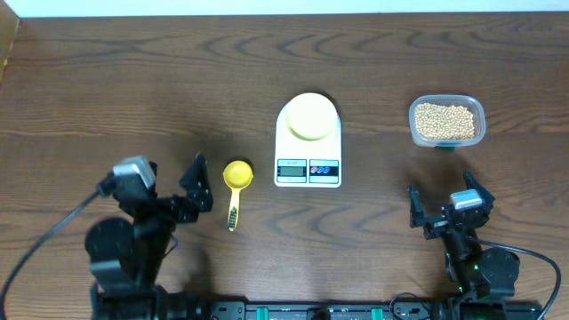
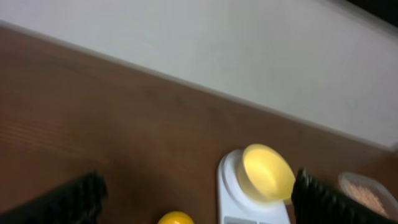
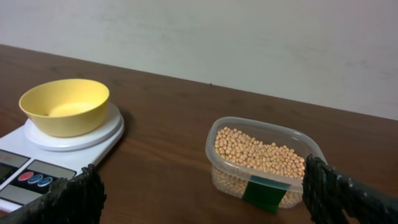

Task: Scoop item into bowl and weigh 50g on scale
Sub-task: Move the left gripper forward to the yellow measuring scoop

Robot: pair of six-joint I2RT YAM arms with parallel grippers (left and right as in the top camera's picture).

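Note:
The pale yellow bowl stands empty on the white scale at the table's middle; both show in the right wrist view, bowl on scale, and in the left wrist view, bowl on scale. Tan beans fill a clear tub at the right, seen close in the right wrist view. A yellow scoop lies left of the scale. My left gripper is open and empty beside the scoop. My right gripper is open and empty, in front of the tub.
The scoop's bowl end peeks in at the bottom of the left wrist view. The tub carries a green label on its near wall. A pale wall runs behind the brown wooden table.

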